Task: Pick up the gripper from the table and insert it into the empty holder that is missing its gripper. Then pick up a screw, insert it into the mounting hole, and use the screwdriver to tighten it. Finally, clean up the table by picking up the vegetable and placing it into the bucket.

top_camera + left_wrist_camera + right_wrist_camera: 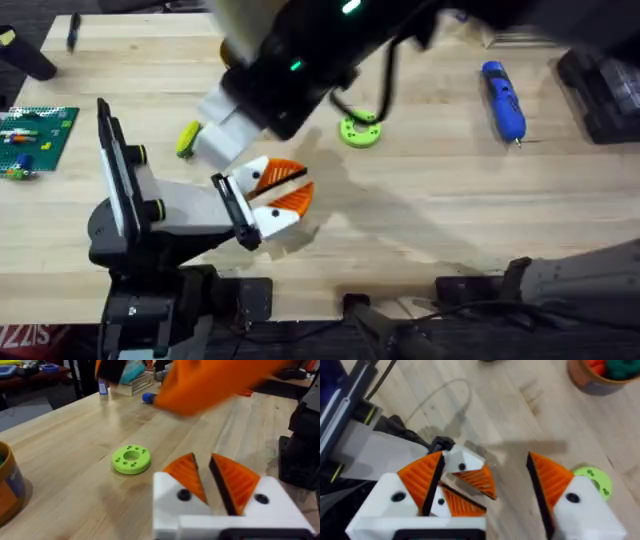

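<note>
The left arm's claw (285, 190) sits on the near side of the green ring (360, 130), toward the arms' bases. Its two orange pads are drawn almost together, with a narrow slit between them and nothing in it. The right arm reaches across above it. In its own wrist view, the right claw (485, 485) is spread wide, with the ring just beside one finger. It straddles the holder (462, 462), a white block with a dark dot. The gripper (476, 482) lies right against that block (I cannot tell whether it is fully home).

The step in hand looks like going for the screwdriver, with the screw already in its hole. To do it well:

- Keep the left claw dead still.
- Press the screwdriver squarely onto the screw, not at an angle.
- Check that the tip lines up with the screw before turning.
- Withdraw the screwdriver straight back so it does not drag the screw out.

The screwdriver (503, 98) lies on the worktop (450, 220), well apart from the ring on the right arm's side. The vegetable (187, 138) lies on the ring's opposite side. The bucket (605, 375) stands near the ring, with the vegetable not yet in it.
</note>
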